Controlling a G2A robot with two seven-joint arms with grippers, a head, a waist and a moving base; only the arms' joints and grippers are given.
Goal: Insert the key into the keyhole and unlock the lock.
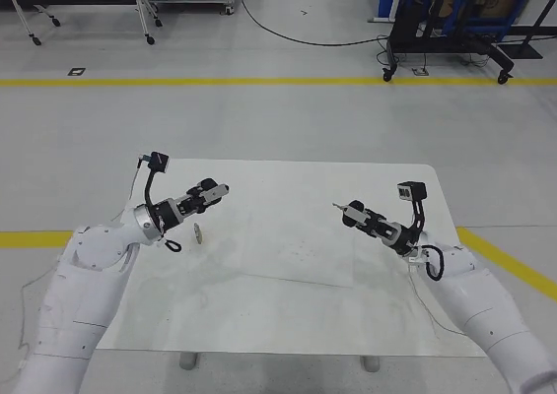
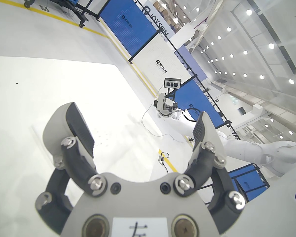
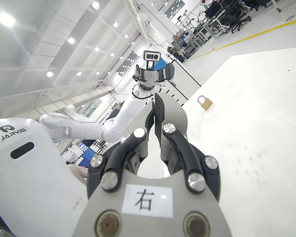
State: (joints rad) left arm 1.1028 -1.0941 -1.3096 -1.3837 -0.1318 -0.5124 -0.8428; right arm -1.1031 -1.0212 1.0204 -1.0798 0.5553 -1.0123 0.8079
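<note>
A brass padlock [image 1: 198, 232] with a silver shackle lies on the white table [image 1: 288, 295] near its left side, just below my left gripper [image 1: 215, 189]. In the right wrist view the padlock [image 3: 205, 102] rests near the table's edge, shackle closed. My left gripper [image 2: 138, 122] hovers above the table, open and empty. My right gripper [image 1: 346, 210] hangs over the table's right half, well away from the lock. It is shut on the key [image 1: 336, 206], whose thin metal tip pokes out toward the left arm. In its own view the right gripper [image 3: 156, 99] has its pads pressed together.
The table's right edge runs close under the right arm [image 1: 426, 258]. Wheeled racks [image 1: 91, 20] and a dark cart [image 1: 451, 39] stand on the floor beyond the table, behind a yellow floor line [image 1: 258, 81].
</note>
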